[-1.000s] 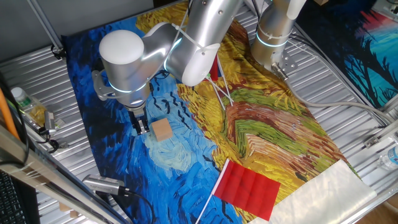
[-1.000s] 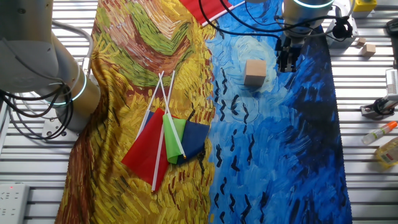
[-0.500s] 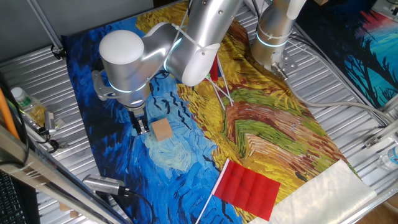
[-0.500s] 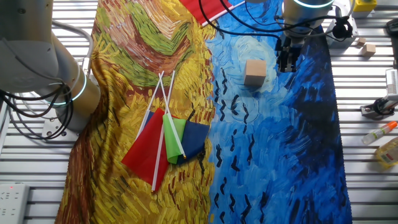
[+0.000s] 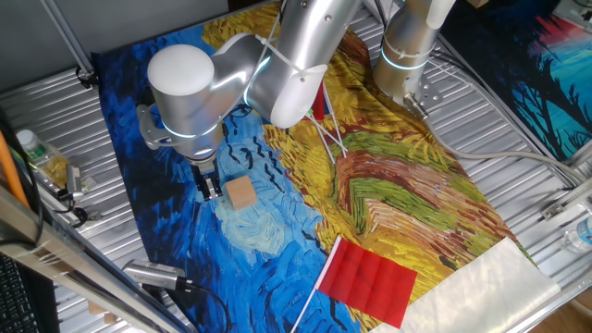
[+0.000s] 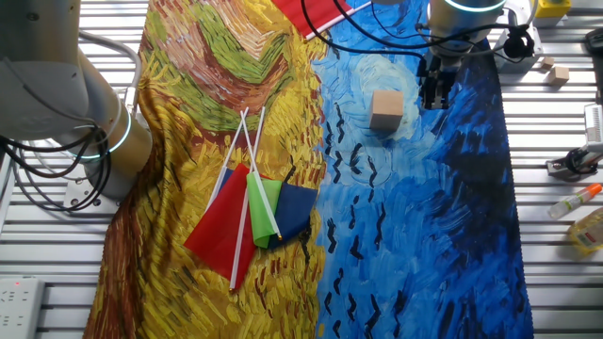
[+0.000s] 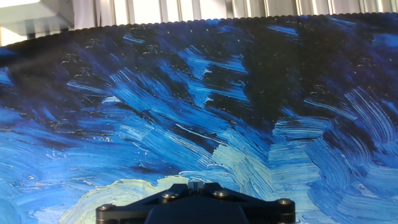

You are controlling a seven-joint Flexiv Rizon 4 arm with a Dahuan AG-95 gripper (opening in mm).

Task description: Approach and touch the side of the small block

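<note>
Standing alone, one small block beside gripper.

A slatted metal table carries a painted cloth and bottles.

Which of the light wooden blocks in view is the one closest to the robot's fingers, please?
The small block lying on the blue swirls of the painted cloth, just beside the fingers. The two other blocks sit off the cloth on the metal table.
</note>
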